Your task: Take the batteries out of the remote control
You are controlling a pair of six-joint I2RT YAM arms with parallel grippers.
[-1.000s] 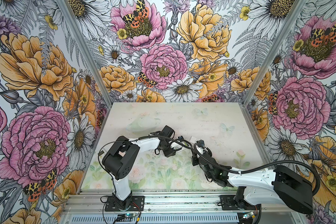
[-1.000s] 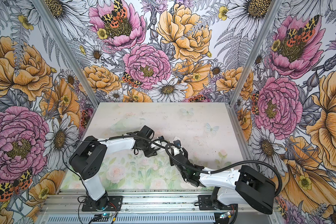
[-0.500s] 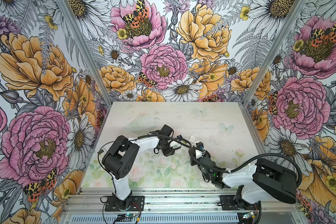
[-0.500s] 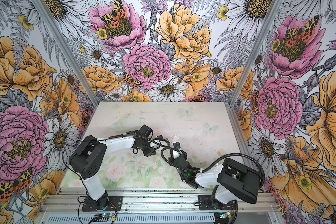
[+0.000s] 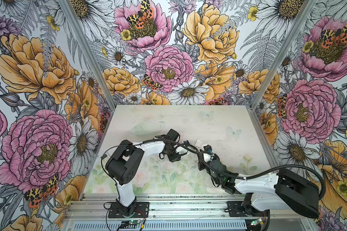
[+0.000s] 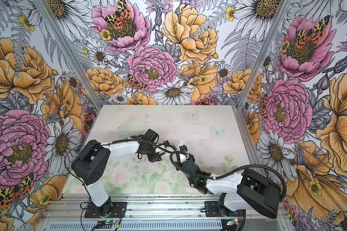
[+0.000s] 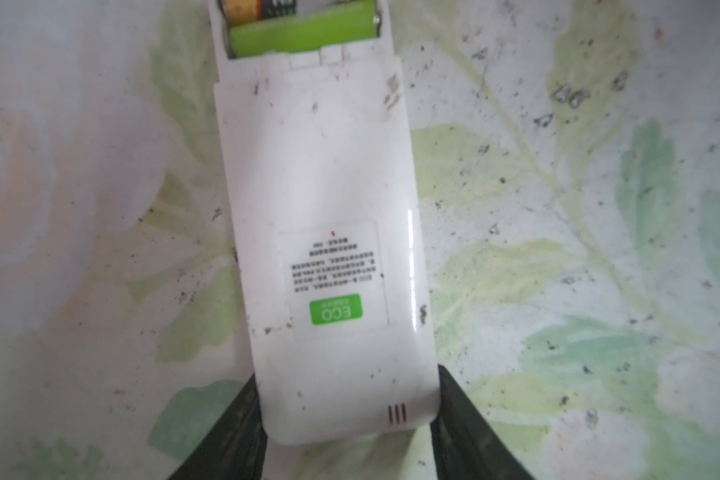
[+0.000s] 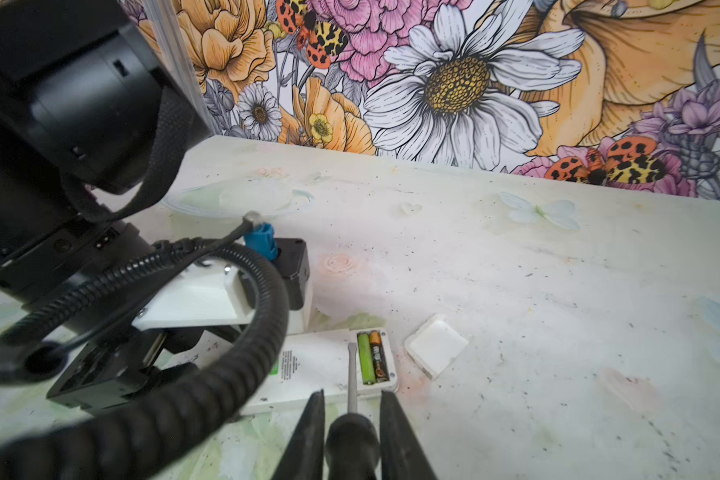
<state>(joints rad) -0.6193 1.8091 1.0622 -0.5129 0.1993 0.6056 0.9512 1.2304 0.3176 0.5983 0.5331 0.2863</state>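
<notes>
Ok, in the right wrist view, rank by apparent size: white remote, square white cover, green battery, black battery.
1. White plastic remote control, partly hidden.
2. Square white plastic cover.
3. Lime-green cylindrical battery and black gold-ended battery: alike, no ranking.

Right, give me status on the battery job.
Left gripper clamped on the remote. Right gripper shut on the screwdriver, tip still in the air, short of the open bay. Green battery and black battery both seated. Cover off, beside the remote; nothing blocking.
</notes>
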